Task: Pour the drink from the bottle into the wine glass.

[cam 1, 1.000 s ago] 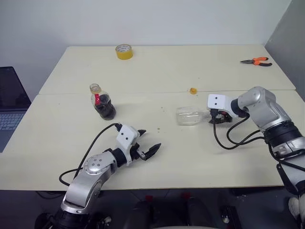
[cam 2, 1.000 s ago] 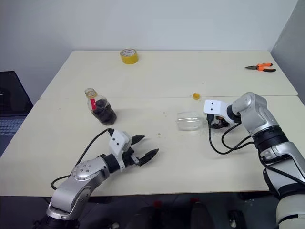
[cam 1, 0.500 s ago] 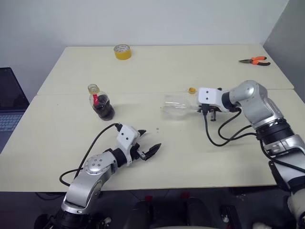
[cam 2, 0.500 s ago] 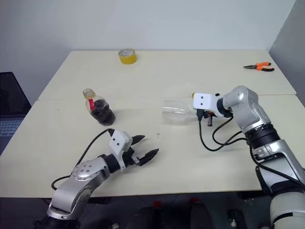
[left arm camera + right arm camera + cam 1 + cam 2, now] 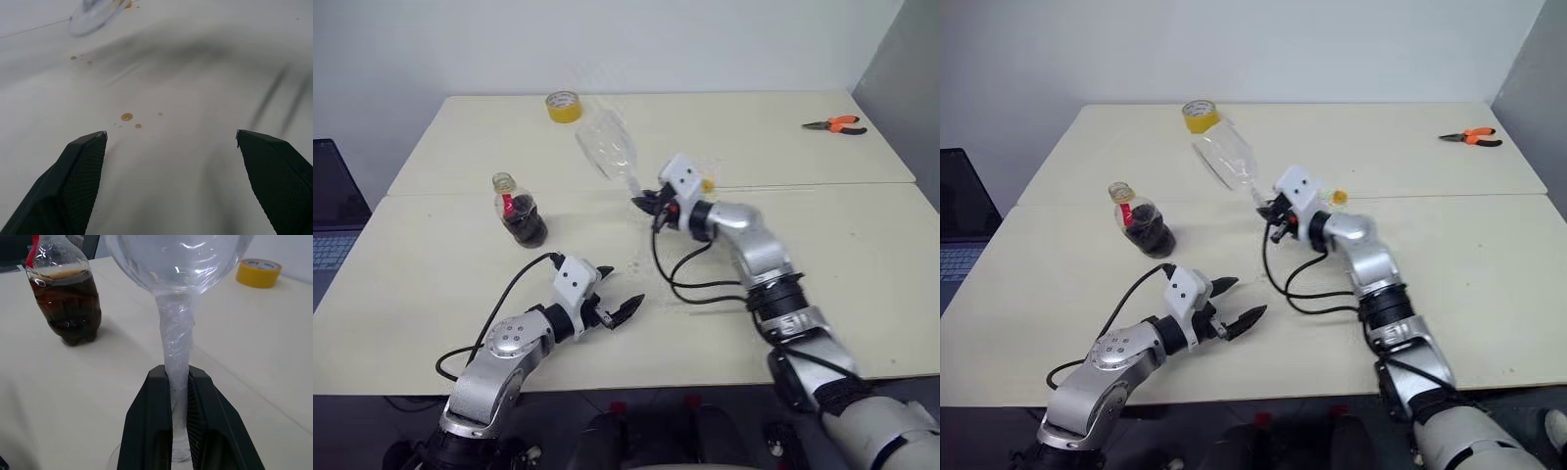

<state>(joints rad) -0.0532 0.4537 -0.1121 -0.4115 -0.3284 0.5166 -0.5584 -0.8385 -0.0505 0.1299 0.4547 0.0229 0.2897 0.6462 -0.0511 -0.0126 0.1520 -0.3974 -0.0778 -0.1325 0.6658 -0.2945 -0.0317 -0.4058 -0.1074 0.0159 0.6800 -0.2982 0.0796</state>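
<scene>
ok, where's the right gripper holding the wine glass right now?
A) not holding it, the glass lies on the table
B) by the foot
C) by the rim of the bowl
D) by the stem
D: the right gripper has its two black fingers closed on the stem of the wine glass, with the bowl lifted and tilted above the table.
</scene>
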